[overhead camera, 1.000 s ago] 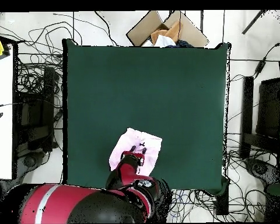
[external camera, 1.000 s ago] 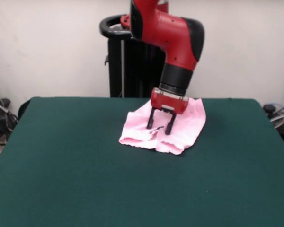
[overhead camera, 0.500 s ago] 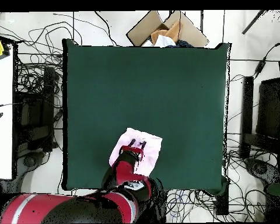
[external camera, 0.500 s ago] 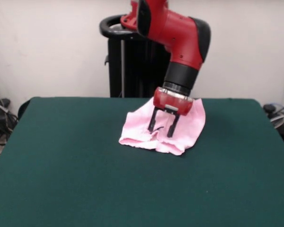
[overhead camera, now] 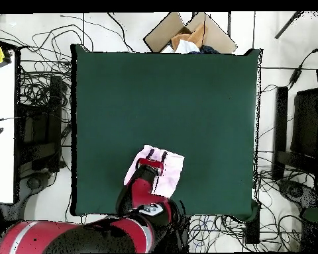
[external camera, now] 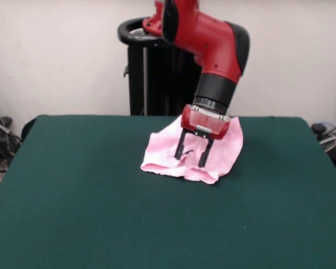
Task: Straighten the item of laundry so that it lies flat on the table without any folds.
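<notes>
The pale pink pants lie bunched and folded on the dark green table, near the robot's side. In the overhead view the pants are partly covered by the arm. My gripper points down over the middle of the pants, its two black fingers spread apart with the tips at the fabric's front fold. It is open and holds nothing. From above the gripper sits over the pants' far edge on the table.
The black pedestal stands behind the table. A cardboard box with cloth lies on the floor beyond the far edge. Cables and a white side table flank the table.
The gripper has moved a little further out across the pants towards their front fold, still open. The pants have hardly changed shape.
</notes>
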Tool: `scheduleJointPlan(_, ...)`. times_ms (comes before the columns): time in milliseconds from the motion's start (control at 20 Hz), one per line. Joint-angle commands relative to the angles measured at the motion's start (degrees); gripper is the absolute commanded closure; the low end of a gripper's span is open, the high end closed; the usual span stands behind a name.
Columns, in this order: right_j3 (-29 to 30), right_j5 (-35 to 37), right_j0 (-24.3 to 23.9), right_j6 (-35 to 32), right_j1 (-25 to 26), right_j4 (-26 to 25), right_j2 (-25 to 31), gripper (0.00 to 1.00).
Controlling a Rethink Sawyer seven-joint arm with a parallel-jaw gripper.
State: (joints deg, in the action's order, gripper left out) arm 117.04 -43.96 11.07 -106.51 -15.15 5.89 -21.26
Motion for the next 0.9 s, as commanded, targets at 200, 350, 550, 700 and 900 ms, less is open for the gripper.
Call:
scheduleJointPlan(200, -7.6, 13.8, -3.9, -4.3, 2.0, -0.2, 5.3, 0.0)
scheduleJointPlan(350, -6.2, 18.5, -3.9, -3.9, 1.2, -0.7, 6.3, 0.0)
scheduleJointPlan(550, -5.8, 24.7, -5.5, -3.1, -0.1, -4.0, 8.2, 0.0)
scheduleJointPlan(700, -5.4, 26.5, -5.4, -3.6, -0.6, -5.7, 8.3, 0.0)
scheduleJointPlan(900, -7.4, 27.4, -8.0, -3.7, 0.1, -9.7, 11.0, 0.0)
